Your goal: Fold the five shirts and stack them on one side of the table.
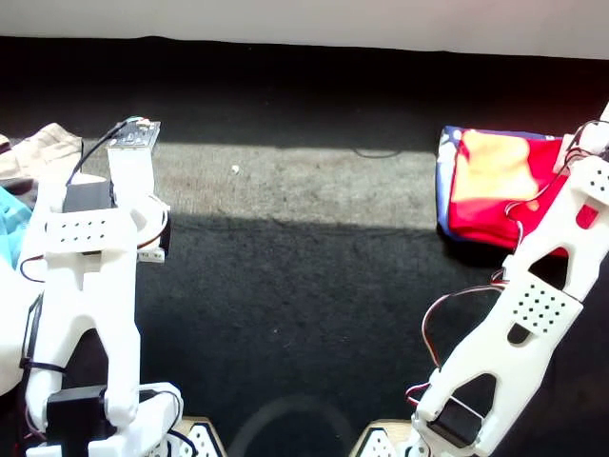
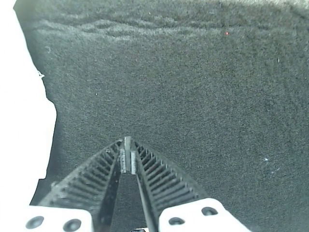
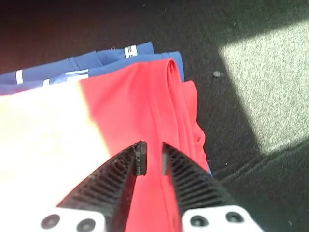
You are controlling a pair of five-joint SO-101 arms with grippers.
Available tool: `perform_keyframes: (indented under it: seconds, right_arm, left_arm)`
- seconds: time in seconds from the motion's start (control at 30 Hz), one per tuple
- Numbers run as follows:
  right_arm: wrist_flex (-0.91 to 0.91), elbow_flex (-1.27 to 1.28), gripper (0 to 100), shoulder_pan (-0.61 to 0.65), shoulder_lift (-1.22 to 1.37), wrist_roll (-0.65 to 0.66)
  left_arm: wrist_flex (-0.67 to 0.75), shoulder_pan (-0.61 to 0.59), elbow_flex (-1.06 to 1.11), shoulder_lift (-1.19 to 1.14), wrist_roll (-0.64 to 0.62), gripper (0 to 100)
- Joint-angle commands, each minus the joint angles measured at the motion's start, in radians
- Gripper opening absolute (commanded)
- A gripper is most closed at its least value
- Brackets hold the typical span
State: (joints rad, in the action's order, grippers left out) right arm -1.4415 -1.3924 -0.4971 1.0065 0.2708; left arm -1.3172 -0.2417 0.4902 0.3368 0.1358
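Items as I see them from my station, each placed against the red shirt.

1. Red shirt [image 1: 479, 217]: folded, at the table's right side, partly in sun. It lies on top of item 2.
2. Blue shirt [image 3: 99, 64]: folded, directly under the red shirt, its edges showing past the red shirt's far and side edges.
3. Right gripper [image 3: 152, 159]: just above the red shirt, over its top face near the folded edge. Fingers are parted by a narrow slit and have hold of nothing.
4. Right arm [image 1: 533, 314]: reaches over the near corner of the red shirt.
5. Left gripper [image 2: 126, 155]: well apart from the red shirt, across the table. Fingers are pressed together tip to tip, nothing between them, dark mat [image 1: 304, 286] below.
6. Left arm [image 1: 86, 276]: at the side of the table opposite the red shirt.
7. Beige cloth [image 1: 43, 148] and cyan cloth [image 1: 8, 228]: rumpled, unfolded, farthest from the red shirt, beyond the left arm.
8. Sunlit band [image 1: 285, 186]: runs across the mat to the red shirt.
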Motion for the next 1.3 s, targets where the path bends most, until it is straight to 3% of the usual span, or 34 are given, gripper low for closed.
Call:
perform_keyframes:
  seconds: [0.0, 0.17, 0.27, 0.37, 0.5, 0.67, 0.8, 0.93, 1.07, 1.27]
  right_arm:
    - [-0.077, -0.073, 0.5, -0.028, -0.028, 0.014]
    - [-0.328, -0.243, 0.6, -0.012, -0.068, 0.014]
    - [-0.325, -0.288, 0.6, -0.013, -0.094, 0.014]
    - [-0.326, -0.286, 0.6, -0.016, -0.133, 0.014]
    - [-0.328, -0.285, 0.6, -0.019, -0.202, 0.014]
    - [-0.328, -0.219, 0.6, -0.019, -0.355, 0.014]
    - [-0.328, 0.074, 0.6, -0.008, -0.57, 0.014]
    - [-0.325, 0.559, 0.6, 0.021, -0.858, 0.02]
    - [-0.318, 1.093, 0.6, 0.133, -1.161, 0.025]
    - [-0.193, 1.722, 0.6, 0.326, -1.56, 0.046]
  left_arm:
    - [-0.041, -0.004, -0.031, 0.054, 0.006, 1]
    - [-0.16, -0.004, -0.076, 0.22, 0.006, 1]
    - [-0.187, -0.005, -0.074, 0.36, 0.011, 1]
    - [-0.204, -0.012, -0.074, 0.481, 0.123, 1]
    - [-0.199, -0.137, -0.073, 0.555, 0.242, 1]
    - [-0.209, -0.383, -0.073, 0.53, 0.25, 1]
    - [-0.19, -0.573, -0.074, 0.45, 0.253, 1]
    - [-0.051, -0.7, -0.079, 0.325, 0.261, 1]
    - [0.031, -0.743, -0.084, 0.194, 0.362, 8]
    - [0.097, -0.707, -0.082, 0.084, 0.37, 20]
